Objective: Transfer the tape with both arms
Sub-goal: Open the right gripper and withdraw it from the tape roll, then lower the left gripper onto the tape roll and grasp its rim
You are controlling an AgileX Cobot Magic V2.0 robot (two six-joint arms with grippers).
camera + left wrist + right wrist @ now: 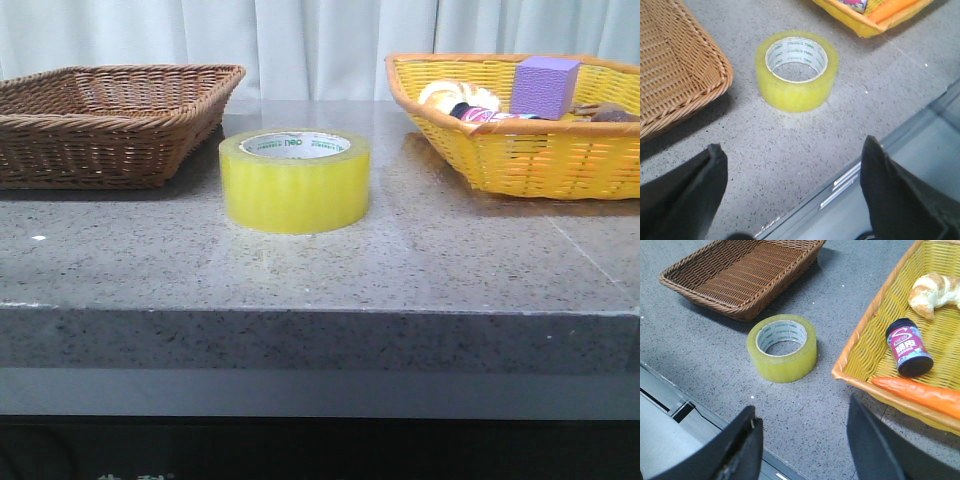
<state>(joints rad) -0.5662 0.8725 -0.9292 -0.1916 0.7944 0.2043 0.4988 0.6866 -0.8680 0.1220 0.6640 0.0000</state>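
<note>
The tape [295,182], a wide yellow translucent roll with a white core and green print, lies flat on the grey stone table between the two baskets. It also shows in the left wrist view [797,70] and the right wrist view [782,348]. My left gripper [792,172] is open and empty, held above the table's front edge, well short of the tape. My right gripper [802,432] is open and empty, also near the front edge, apart from the tape. Neither arm shows in the front view.
An empty brown wicker basket [110,120] stands at the back left. A yellow basket [520,150] at the back right holds a purple cube [545,84], a croissant [935,290], a small jar [908,347] and an orange carrot [920,392]. The table's front edge [320,310] is close.
</note>
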